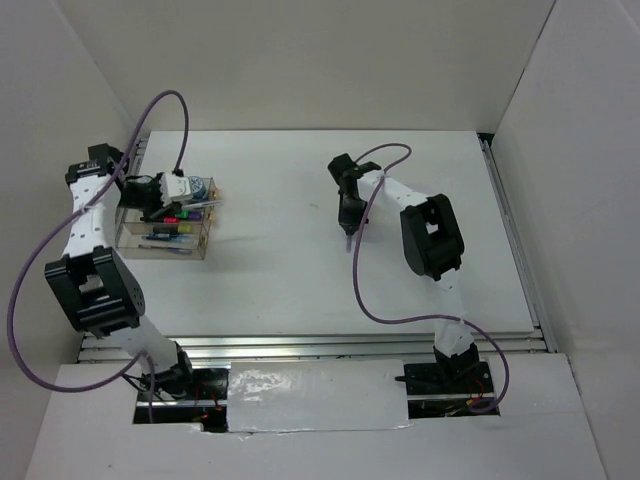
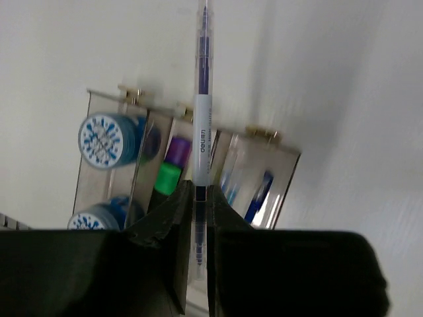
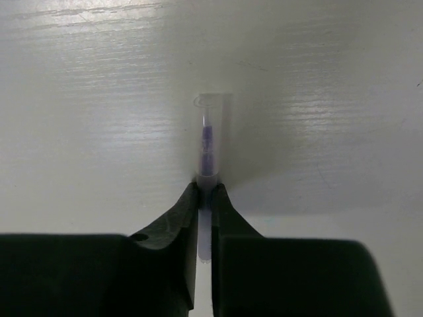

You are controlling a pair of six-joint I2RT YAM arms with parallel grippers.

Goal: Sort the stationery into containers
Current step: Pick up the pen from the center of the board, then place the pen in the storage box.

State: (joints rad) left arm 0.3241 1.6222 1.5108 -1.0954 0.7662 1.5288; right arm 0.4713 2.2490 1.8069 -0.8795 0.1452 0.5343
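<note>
Under both arms, a white table [image 1: 300, 280]. Directly below and ahead of the left gripper [image 2: 197, 198], the clear organizer box [image 2: 285, 160] with tan edges. Left of those fingers, two round blue-white tubs [image 2: 106, 140] in the end compartment. Just left of the fingertips, highlighters [image 2: 169, 177] with green and purple caps. Right of the fingertips, stored pens [image 2: 259, 195] in blue.

Clenched in the left gripper, a thin blue-and-silver pen [image 2: 201, 125], gripped near one end and reaching forward past the box's far wall, seemingly above the box rather than in it. Pinched in the right gripper [image 3: 205, 197], well apart from the box, a second pen [image 3: 209, 148] over bare table; contact with the surface impossible to judge.

Judged step: dropping the left pen in with its fellows. To do it well:
- Shift right of the present line until over the pen compartment, not the highlighter one.
- Turn the wrist to lay the pen along the compartment's length; crosswise, a bridge over the walls and a likely roll-off.
- Lower inside the walls before letting go.
- Mind the long overhang ahead of the fingers, prone to snagging a divider.
- Hold the right arm back meanwhile.
</note>
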